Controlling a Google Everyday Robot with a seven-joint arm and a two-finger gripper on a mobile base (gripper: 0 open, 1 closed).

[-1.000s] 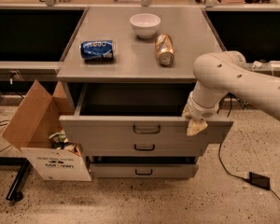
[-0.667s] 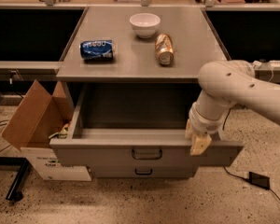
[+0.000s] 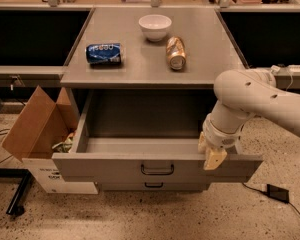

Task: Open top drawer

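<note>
top drawer (image 3: 105, 168) out | gripper (image 3: 213, 158) at its right rim | lower drawer (image 3: 180, 186) mostly hidden

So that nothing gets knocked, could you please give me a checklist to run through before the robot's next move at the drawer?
1. The top drawer is pulled out with its tray exposed: ok.
2. The gripper sits at the front panel's top edge, right of the handle: ok.
3. The gripper has a firm hold on the panel: cannot tell.
4. The cardboard box is apart from the drawer's left corner: cannot tell, as they look very close.
5. The blue can, bowl and gold can lie back from the tabletop's front edge: ok.
</note>
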